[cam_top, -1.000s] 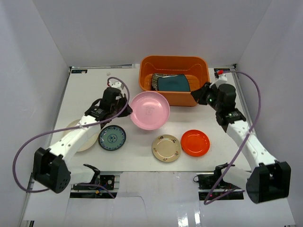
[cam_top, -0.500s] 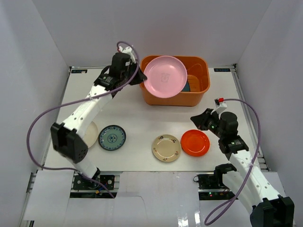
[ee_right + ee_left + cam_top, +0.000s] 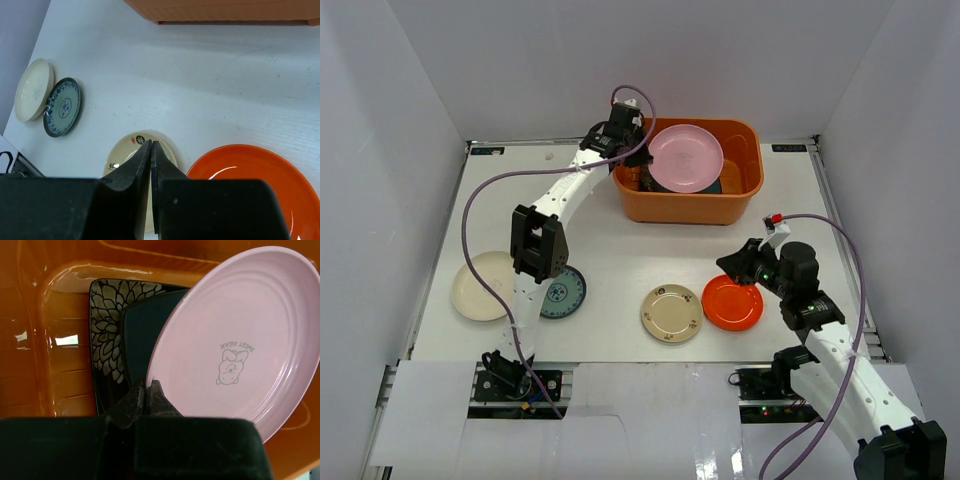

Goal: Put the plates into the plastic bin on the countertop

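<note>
My left gripper point(image 3: 640, 152) is shut on the rim of the round pink plate point(image 3: 686, 157) and holds it tilted over the orange plastic bin point(image 3: 740, 205). In the left wrist view the gripper point(image 3: 146, 386) pinches the pink plate point(image 3: 235, 340) above a black-floral square plate point(image 3: 107, 330) lying in the bin point(image 3: 60, 325). My right gripper point(image 3: 732, 265) is shut and empty above the countertop point(image 3: 620, 240), just behind the orange-red plate point(image 3: 732, 303). In the right wrist view the gripper point(image 3: 151, 145) hangs over the cream-gold plate point(image 3: 125, 150), beside the orange-red plate point(image 3: 245, 170).
A cream-gold plate point(image 3: 671, 312) lies at the front centre. A blue-patterned plate point(image 3: 565, 295) and a white plate point(image 3: 480, 285) lie at the front left, partly behind the left arm; both show in the right wrist view, the blue one point(image 3: 62, 106) and the white one point(image 3: 34, 89).
My left gripper has carried the pink plate right and toward the back, over the bin. My right gripper has moved slightly toward the front, to just behind the orange-red plate.
</note>
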